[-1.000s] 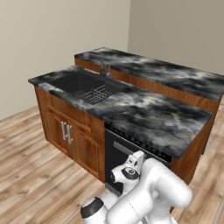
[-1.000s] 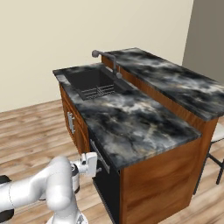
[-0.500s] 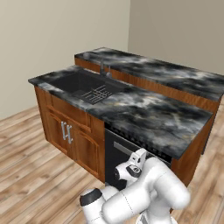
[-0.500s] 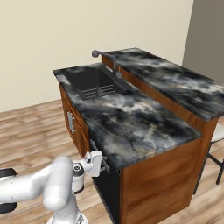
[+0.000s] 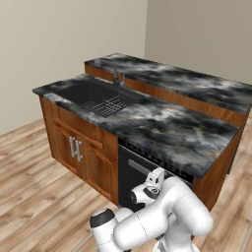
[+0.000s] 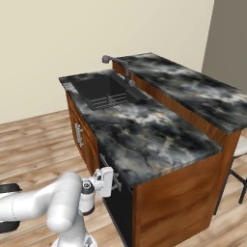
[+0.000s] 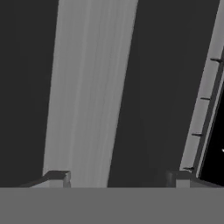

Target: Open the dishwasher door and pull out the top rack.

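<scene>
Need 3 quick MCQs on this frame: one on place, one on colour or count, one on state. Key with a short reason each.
1. Where is the dishwasher door set?
A. left of the sink cabinet
B. under the counter, right of the brown cabinet doors
C. in the raised back counter

2. What colour is the dishwasher door's panel?
A. brown
B. white
C. black

3. How does the dishwasher door stand?
A. shut, flush with the cabinet front
B. swung fully down
C. taken off

Key:
1 B: the left base view shows it beside the wooden doors, below the marble counter.
2 C: the panel is black, with a silver bar handle.
3 A: both base views show it upright in its opening, with the gripper at the handle.
</scene>
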